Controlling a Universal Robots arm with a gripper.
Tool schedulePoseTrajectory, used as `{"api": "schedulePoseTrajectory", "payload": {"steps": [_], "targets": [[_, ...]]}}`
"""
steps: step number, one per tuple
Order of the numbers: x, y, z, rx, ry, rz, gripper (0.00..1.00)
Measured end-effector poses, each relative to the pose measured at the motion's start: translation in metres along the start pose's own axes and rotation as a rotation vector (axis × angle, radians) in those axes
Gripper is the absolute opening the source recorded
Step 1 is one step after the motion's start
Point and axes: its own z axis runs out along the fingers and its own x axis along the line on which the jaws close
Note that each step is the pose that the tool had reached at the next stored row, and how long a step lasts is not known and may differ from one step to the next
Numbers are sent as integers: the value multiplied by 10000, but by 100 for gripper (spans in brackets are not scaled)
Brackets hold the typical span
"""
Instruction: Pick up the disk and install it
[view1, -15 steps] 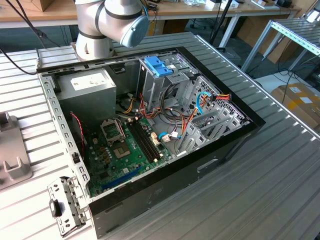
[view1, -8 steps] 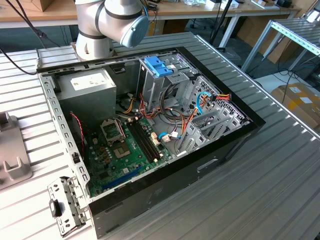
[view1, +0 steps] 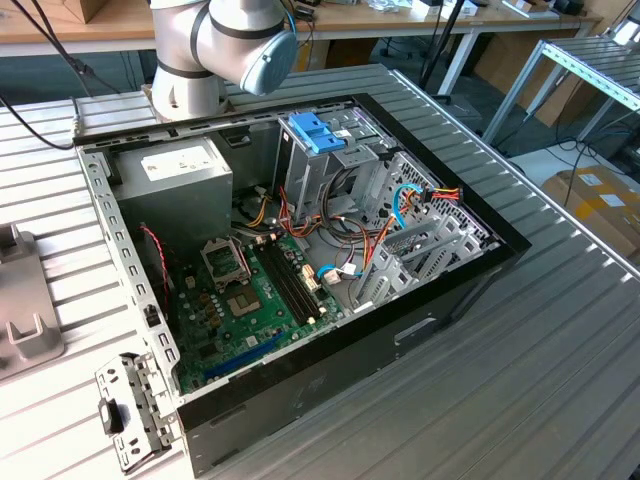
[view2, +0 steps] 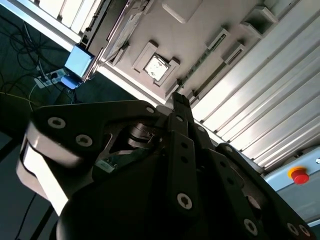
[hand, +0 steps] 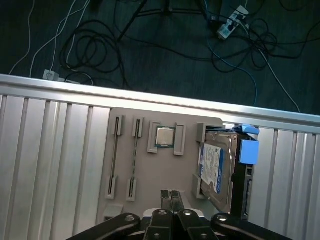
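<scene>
The pincer (hand: 171, 194) is showing its two fingers pressed together in both wrist views, gripping nothing and touching nothing. It is pointing down over a grey tray (hand: 150, 175) on the ribbed worktop (hand: 50, 160), apart from it. One disk (hand: 218, 170) is sitting in the tray's end slot, its blue tab (hand: 248, 151) away from the one processor chip (hand: 165, 136) and two slim strips (hand: 116, 155). In the exterior view the arm's joint (view1: 225, 45) is hanging behind one open computer case (view1: 420, 330)

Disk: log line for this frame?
disk on grey holder plate, ungrasped | gripper shut, empty, apart from disk | install not done
</scene>
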Motion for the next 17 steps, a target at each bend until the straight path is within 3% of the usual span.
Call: {"api": "schedulePoseTrajectory", "payload": {"steps": [4, 6, 8, 12, 17], "targets": [[-1, 0, 1, -3, 5, -130, 11], [-1, 0, 5, -2, -1, -3, 11], [-1, 0, 13, 9, -16, 328, 11], [0, -2, 36, 37, -67, 1495, 11], [0, -2, 49, 59, -106, 2381, 11]]}}
